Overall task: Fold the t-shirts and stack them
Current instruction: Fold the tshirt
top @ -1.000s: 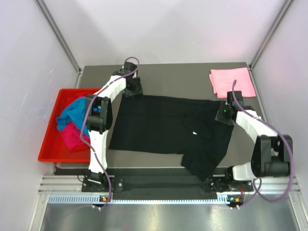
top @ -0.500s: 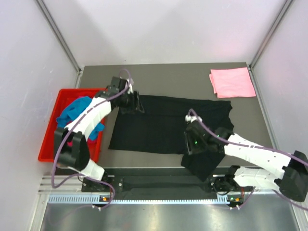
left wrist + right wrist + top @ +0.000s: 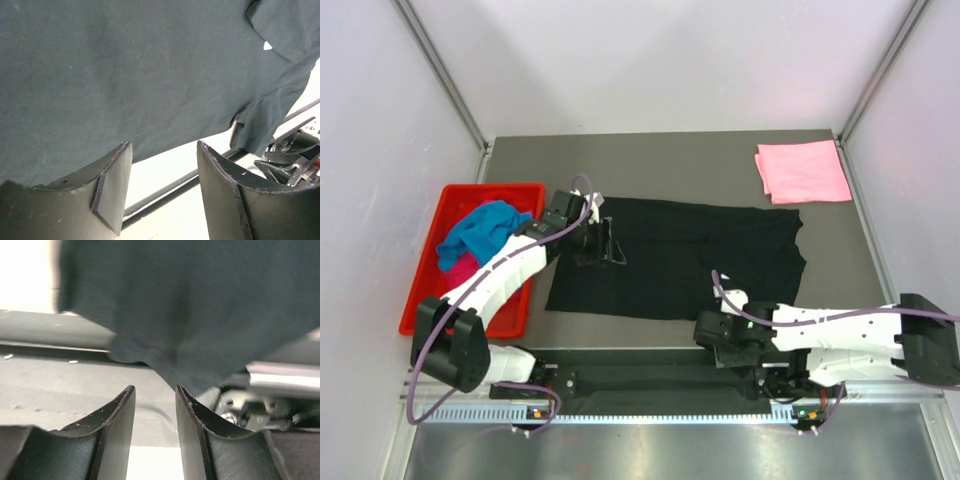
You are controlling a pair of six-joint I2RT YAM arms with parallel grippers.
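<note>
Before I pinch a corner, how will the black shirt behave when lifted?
Likely floppy: the black t-shirt lies flat, following the table. Thin cloth, so probably light: a pinched corner should lift while the rest sags and drags.

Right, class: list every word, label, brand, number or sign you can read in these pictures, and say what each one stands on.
No text can be read in any view.
The white neck label on the black t-shirt: too small, no lettering can be made out.
The pale strip along the near rail: fine marks only, too small to read.
The pink t-shirt and the red tray: no print visible.
</note>
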